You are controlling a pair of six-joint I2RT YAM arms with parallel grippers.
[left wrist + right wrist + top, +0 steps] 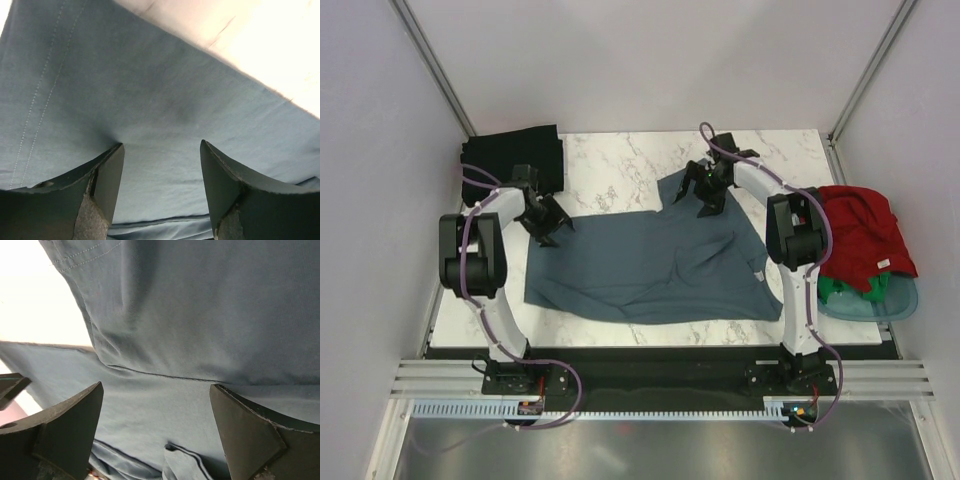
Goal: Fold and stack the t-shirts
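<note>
The marble table (620, 160) carries the slate blue-grey tee (640, 270), spread flat with its long axis running left to right. A folded black tee (515, 155) sits at the far left corner. The left gripper (548, 232) hangs over the blue-grey tee's far left corner and the right gripper (705, 205) over its far right edge. Both have their jaws parted and hold nothing. The cloth lies directly beneath them, perhaps already touching the tips.

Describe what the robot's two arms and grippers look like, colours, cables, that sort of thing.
Both the left arm and the right arm have white links joined by bulky black joint housings, with a mauve cable running along each. The left gripper and right gripper are black. Their fingers are dark and wedge-shaped, with rough grey inner pads.
</note>
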